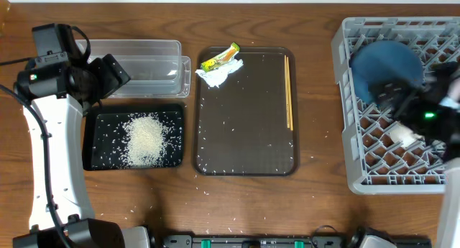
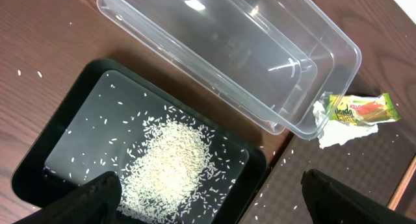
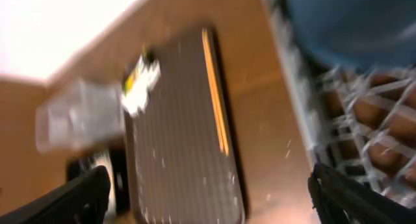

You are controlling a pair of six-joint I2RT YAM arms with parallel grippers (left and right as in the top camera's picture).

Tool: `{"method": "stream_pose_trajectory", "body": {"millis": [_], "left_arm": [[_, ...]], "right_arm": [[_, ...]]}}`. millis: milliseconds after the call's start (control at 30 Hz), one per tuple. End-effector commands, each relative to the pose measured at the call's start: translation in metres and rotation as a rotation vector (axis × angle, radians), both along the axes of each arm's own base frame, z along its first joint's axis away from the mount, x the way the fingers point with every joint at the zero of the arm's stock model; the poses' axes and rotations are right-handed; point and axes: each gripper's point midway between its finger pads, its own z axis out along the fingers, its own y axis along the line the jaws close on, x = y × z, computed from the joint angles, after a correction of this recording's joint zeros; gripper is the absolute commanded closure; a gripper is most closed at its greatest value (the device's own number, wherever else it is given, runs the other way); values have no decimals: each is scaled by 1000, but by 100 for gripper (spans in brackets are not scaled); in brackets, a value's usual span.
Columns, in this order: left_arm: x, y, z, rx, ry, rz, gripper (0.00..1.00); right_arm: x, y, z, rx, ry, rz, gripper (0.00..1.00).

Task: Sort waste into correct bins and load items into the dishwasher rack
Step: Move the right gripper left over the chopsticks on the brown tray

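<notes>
The rice point(image 1: 147, 139) lies heaped in the black tray point(image 1: 97, 144), beside the clear tub point(image 1: 140, 65). A yellow-green wrapper point(image 1: 221, 57) and a white paper scrap point(image 1: 219, 74) lie at the brown serving tray's far edge. The chopsticks point(image 1: 289, 90) lie along its right side. A dark blue dish point(image 1: 384, 68) stands in the grey rack point(image 1: 346, 144). My left gripper point(image 2: 214, 204) hangs open above the rice point(image 2: 172, 162), holding nothing. My right gripper point(image 3: 214, 201) is open and empty, blurred, over the rack's point(image 3: 364, 133) left side near the dish point(image 3: 351, 23).
The brown serving tray point(image 1: 244, 133) sits mid-table, with stray rice grains on it and on the wood around it. The right arm point(image 1: 428, 118) covers part of the rack. The table's back edge is close behind the tub.
</notes>
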Motion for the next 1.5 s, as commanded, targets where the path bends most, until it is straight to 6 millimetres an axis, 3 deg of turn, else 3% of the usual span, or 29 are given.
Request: {"method": "stream_pose_trajectory", "body": {"millis": [0, 267, 400, 600, 767, 933, 1133, 1467], "left_arm": [[2, 3, 8, 12, -17, 0, 8], [2, 3, 7, 12, -17, 0, 8], [2, 3, 7, 12, -17, 0, 8], [2, 3, 7, 12, -17, 0, 8], [2, 3, 8, 12, -17, 0, 8], [2, 3, 8, 12, -17, 0, 8], [2, 3, 7, 12, -17, 0, 8], [2, 3, 8, 12, -17, 0, 8]], "right_arm": [[-6, 17, -25, -142, 81, 61, 5], [-10, 92, -36, -252, 121, 263, 3], [-7, 117, -36, -270, 179, 348, 1], [13, 124, -48, -378, 345, 373, 2], [51, 139, -59, -406, 343, 382, 2], [85, 150, -80, -385, 314, 341, 25], [113, 157, -116, -409, 324, 265, 41], [127, 164, -176, -503, 383, 219, 48]]}}
